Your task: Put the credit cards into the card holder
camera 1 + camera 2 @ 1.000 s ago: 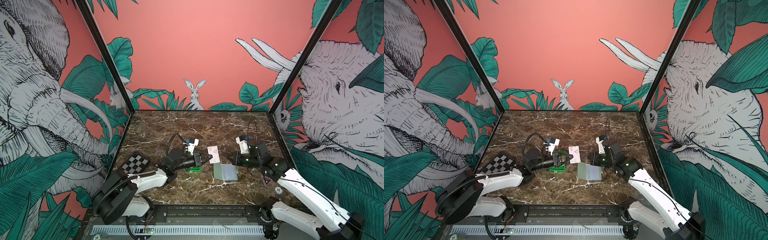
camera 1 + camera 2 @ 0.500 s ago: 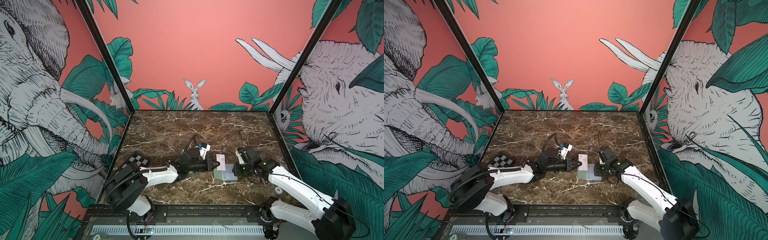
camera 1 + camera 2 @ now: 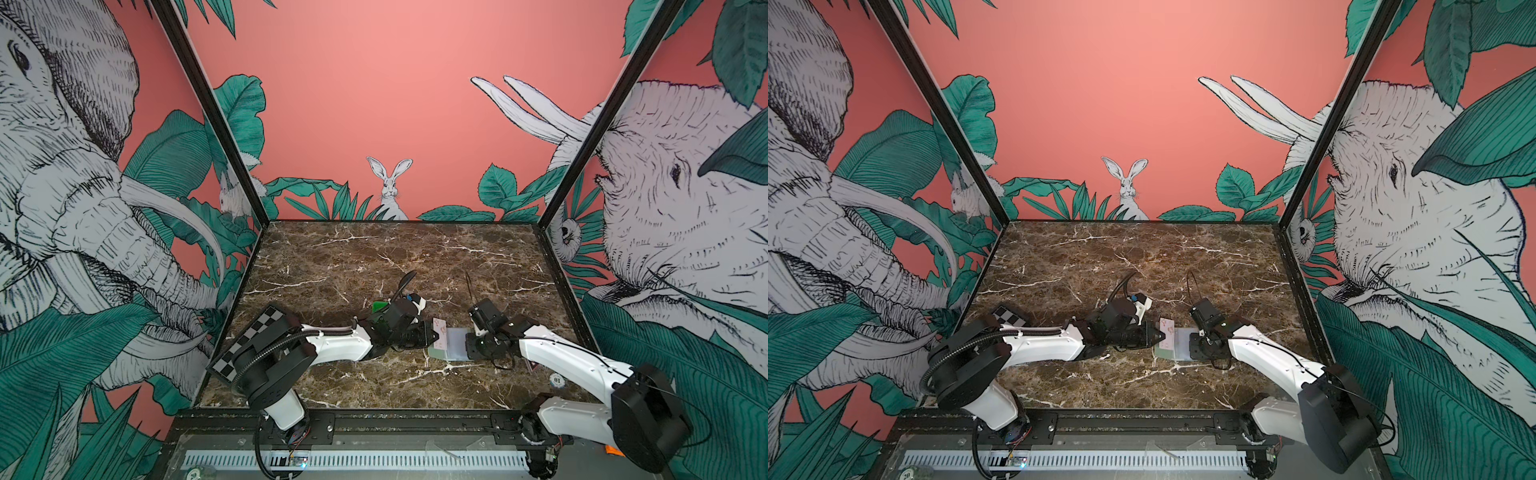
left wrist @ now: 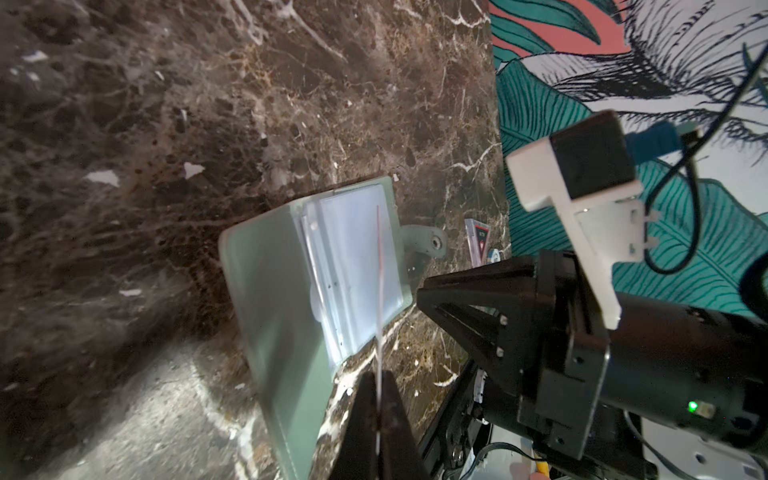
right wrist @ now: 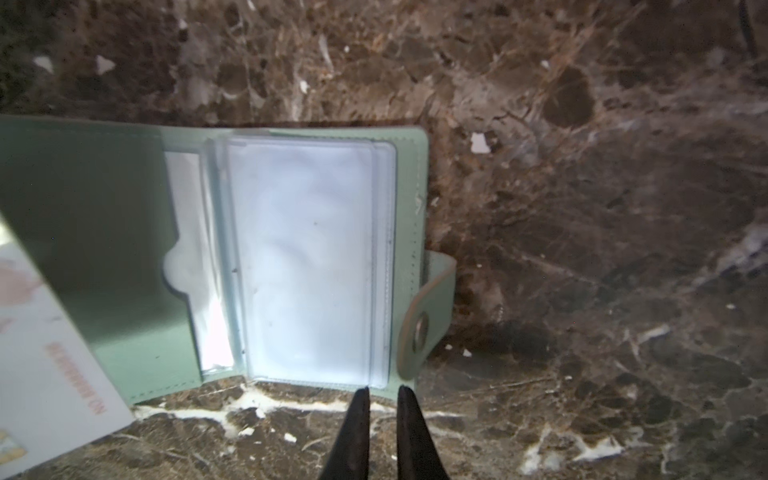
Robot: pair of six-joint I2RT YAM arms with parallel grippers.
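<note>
The card holder [image 3: 455, 352] [image 3: 1177, 348] lies open on the marble, pale sage green, with clear sleeves [image 5: 307, 257] facing up and its snap tab [image 5: 424, 324] at one side. My left gripper [image 3: 430, 336] [image 4: 379, 376] is shut on one pale credit card [image 3: 439, 338] [image 3: 1166, 332]. The card stands on edge over the holder's left half and shows as a thin line [image 4: 379, 291] in the left wrist view. My right gripper [image 3: 467, 353] [image 5: 382, 390] rests at the holder's right edge, its tips a little apart with nothing between them. Other credit cards are out of view.
A bright green tray [image 3: 379, 306] peeks out behind the left arm. A checkerboard plate [image 3: 249, 340] lies at the left wall. A round token [image 3: 557, 379] and a small red-marked tag [image 4: 478, 241] sit near the right wall.
My left gripper has lowered the card and carried it frontward from behind the holder to over the open holder. The right gripper has dropped to the holder's right edge.
</note>
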